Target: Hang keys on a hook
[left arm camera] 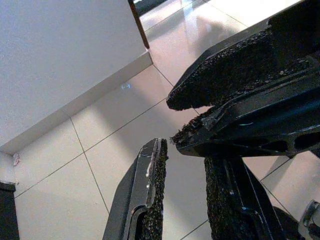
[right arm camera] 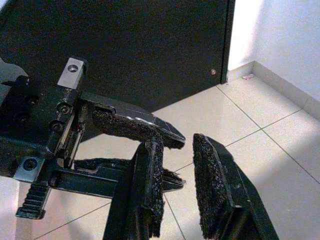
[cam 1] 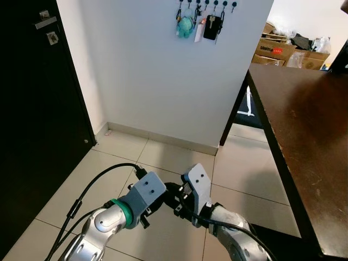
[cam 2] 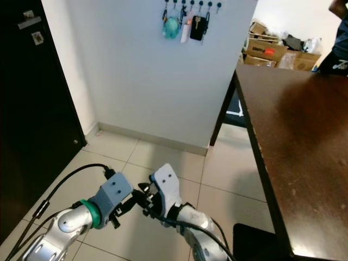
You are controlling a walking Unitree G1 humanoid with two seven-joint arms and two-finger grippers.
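Left gripper (cam 1: 163, 197): fingers slightly parted, nothing held.
Right gripper (cam 1: 175, 198): fingers parted, tips crossing the left's.
Keys: perhaps none carried.
Risk: fingers tangling; key hooks (cam 1: 206, 5) well apart.

A white wall (cam 1: 163, 65) is seen beside a black door (cam 1: 32, 109) with a silver handle (cam 1: 45, 22). The floor tiles (cam 1: 125, 157) are pale beige. A turquoise keyring toy (cam 1: 185, 26) and black key fob (cam 1: 212, 27) are shown. The table (cam 1: 304, 119) is dark brown.
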